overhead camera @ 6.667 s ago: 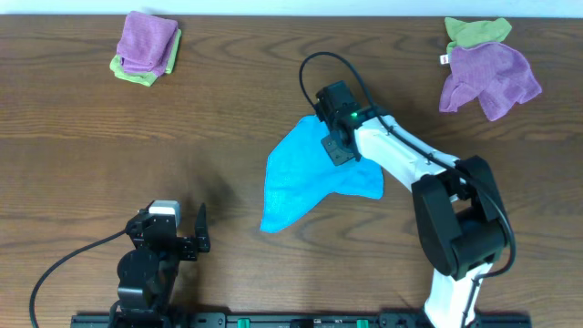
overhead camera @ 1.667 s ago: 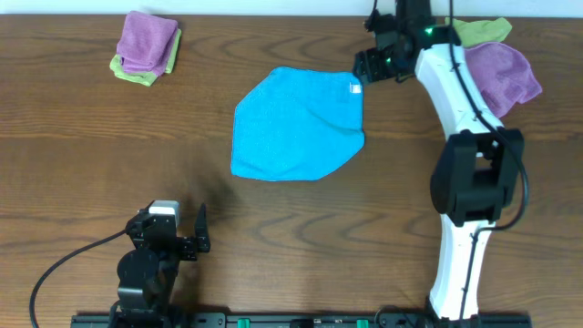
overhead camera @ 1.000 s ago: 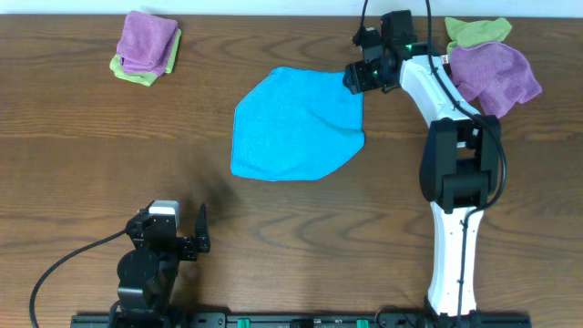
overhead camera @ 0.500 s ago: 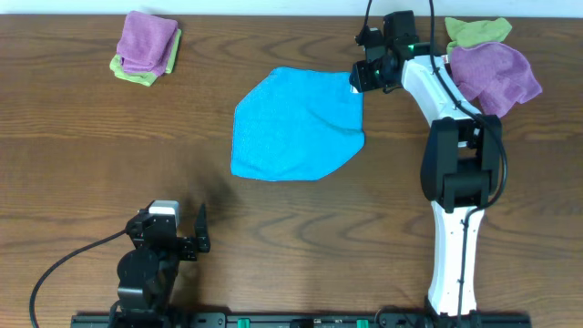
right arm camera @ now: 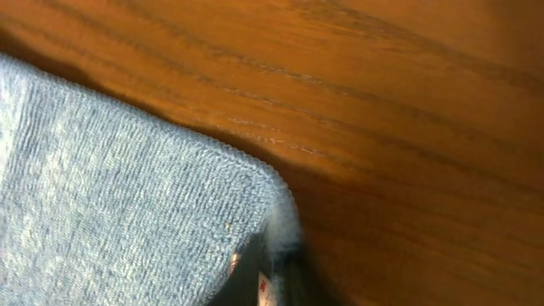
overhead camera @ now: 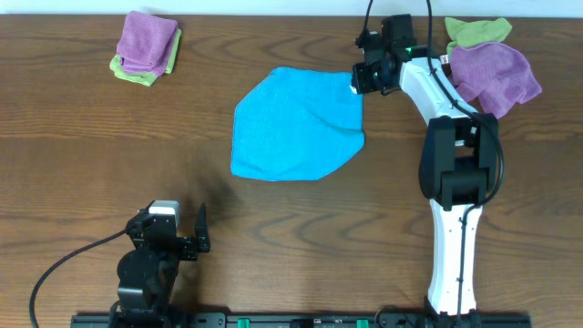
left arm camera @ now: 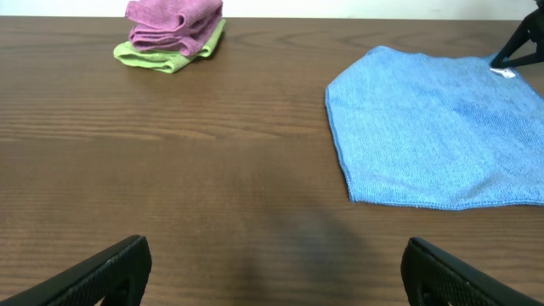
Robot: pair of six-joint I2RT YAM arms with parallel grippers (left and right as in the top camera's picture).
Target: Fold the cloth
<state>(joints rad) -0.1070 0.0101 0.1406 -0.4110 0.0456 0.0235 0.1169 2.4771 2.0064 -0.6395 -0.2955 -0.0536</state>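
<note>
The blue cloth (overhead camera: pixel 296 128) lies spread flat on the wooden table, left of the right arm. It also shows in the left wrist view (left arm camera: pixel 442 136). My right gripper (overhead camera: pixel 361 80) is down at the cloth's far right corner, where the white tag is. In the right wrist view the cloth corner (right arm camera: pixel 110 187) is at the lower left of the frame. It is curled up with the tag showing, pinched at my right gripper (right arm camera: pixel 280 272). My left gripper (overhead camera: pixel 182 223) rests at the near left of the table. It is open and empty (left arm camera: pixel 272 272), well short of the cloth.
A folded purple cloth on a green one (overhead camera: pixel 146 46) sits at the far left corner, also in the left wrist view (left arm camera: pixel 174 34). A crumpled purple cloth (overhead camera: pixel 492 77) and a green cloth (overhead camera: pixel 478 32) lie at the far right, beside the right arm.
The right gripper spread the cloth flat, lifted off, then came back down onto the far right corner. Over the last half second it has barely moved. The left arm has not moved.
</note>
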